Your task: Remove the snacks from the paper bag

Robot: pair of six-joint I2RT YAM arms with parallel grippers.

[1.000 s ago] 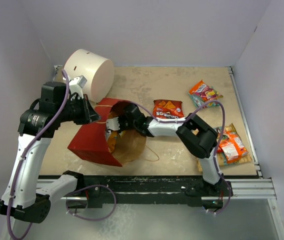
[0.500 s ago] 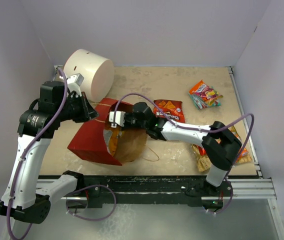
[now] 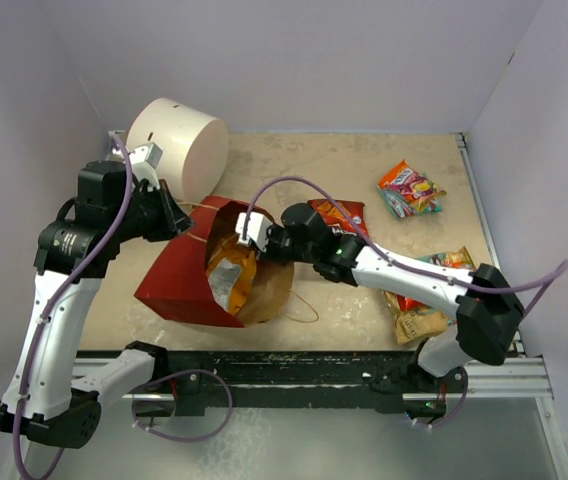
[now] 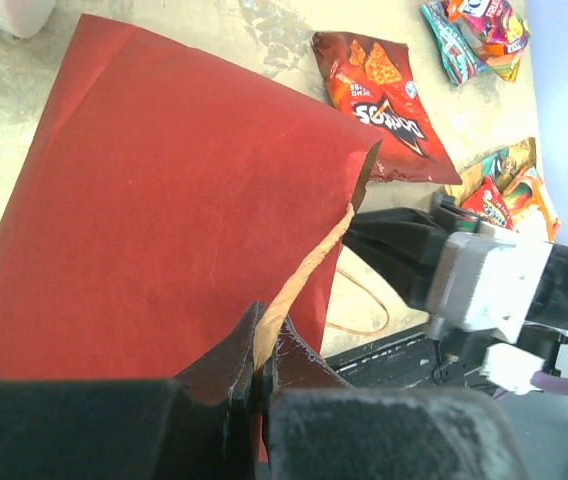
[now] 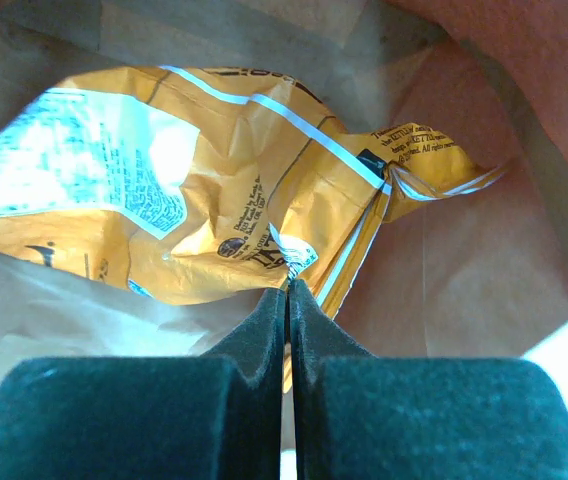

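The red paper bag (image 3: 179, 285) lies on its side with its brown mouth open to the right. My left gripper (image 3: 178, 220) is shut on one of the bag's string handles; in the left wrist view it (image 4: 261, 362) pinches the tan twisted handle of the bag (image 4: 164, 220). My right gripper (image 3: 251, 238) sits at the bag's mouth, shut on the edge of a yellow-orange packet (image 3: 229, 278). In the right wrist view the gripper (image 5: 286, 292) pinches that packet (image 5: 214, 190) inside the brown bag interior (image 5: 484, 260). A red chip packet (image 3: 348, 214) lies just right of the bag.
A white drum (image 3: 179, 145) lies at the back left, close behind the bag. A colourful packet (image 3: 409, 188) lies at the back right, and several packets (image 3: 426, 312) are piled at the front right under my right arm. A string handle (image 3: 302, 308) loops beside the bag's mouth.
My right gripper has drawn back to the right and dragged the yellow-orange packet to the bag's mouth. Its elbow has swung out to the right. My left gripper still holds the handle.
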